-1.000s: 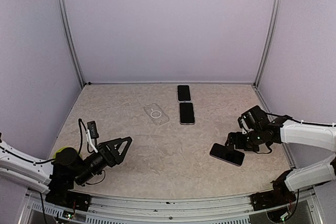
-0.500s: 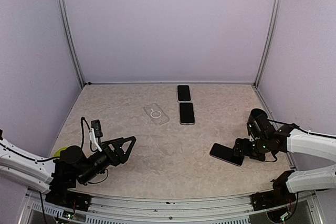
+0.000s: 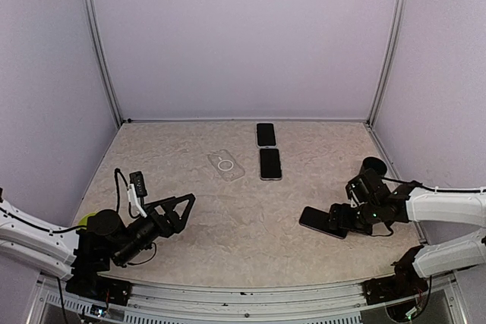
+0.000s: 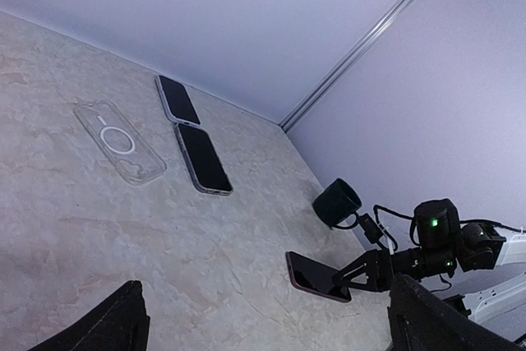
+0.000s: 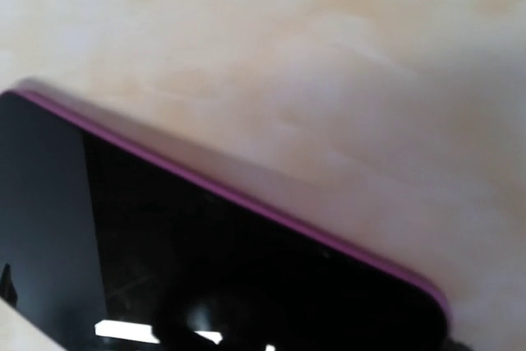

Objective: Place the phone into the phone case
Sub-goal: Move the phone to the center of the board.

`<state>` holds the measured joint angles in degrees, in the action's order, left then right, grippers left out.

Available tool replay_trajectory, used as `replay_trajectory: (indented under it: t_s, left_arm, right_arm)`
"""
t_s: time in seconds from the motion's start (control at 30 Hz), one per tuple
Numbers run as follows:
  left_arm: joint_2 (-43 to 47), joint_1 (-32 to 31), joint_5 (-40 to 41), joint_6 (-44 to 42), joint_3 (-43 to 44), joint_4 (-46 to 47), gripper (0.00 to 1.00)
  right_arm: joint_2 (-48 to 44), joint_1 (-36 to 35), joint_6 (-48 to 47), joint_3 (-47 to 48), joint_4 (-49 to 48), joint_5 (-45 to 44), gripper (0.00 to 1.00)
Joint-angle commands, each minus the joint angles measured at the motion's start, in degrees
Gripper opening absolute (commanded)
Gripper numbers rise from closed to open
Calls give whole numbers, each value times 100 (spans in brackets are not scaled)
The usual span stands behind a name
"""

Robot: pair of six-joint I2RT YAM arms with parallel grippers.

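Observation:
A dark phone with a purple rim (image 3: 320, 221) (image 4: 315, 274) lies screen up at the right of the table. My right gripper (image 3: 343, 218) (image 4: 367, 267) is low at its right end, jaws spread wide; I cannot tell whether they touch it. In the right wrist view the phone (image 5: 205, 269) fills the lower part and no fingers show. The clear phone case (image 3: 225, 165) (image 4: 120, 142) with a white ring lies flat left of centre at the back. My left gripper (image 3: 179, 213) (image 4: 271, 343) hovers open and empty at the near left, pointing across the table.
Two more dark phones (image 3: 270, 163) (image 3: 265, 134) lie end to end just right of the case, also in the left wrist view (image 4: 202, 159) (image 4: 177, 100). Lilac walls close the table at the back and on both sides.
My right gripper has dropped lower at the phone's end, and the phone has slid slightly left. The left gripper has barely moved.

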<state>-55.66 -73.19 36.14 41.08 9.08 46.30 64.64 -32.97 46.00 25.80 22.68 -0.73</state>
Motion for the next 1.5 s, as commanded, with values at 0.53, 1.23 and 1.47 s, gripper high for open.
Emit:
replay_trajectory:
  t_s: [0.53,1.23,1.47]
  left_arm:
    - [464,-20,661,415,-93,-600,99]
    - [1305,-29,852,629,-385,-1004,99]
    - [1149,-63,777,687,-348,-920,99]
  right_arm:
    - [3236,-1660,-369,2045,-769,-49,91]
    - [4987,-2156,-316,5663,345,-1173,91]
    - [5751,-1771,-463,7035,595,-1528,85]
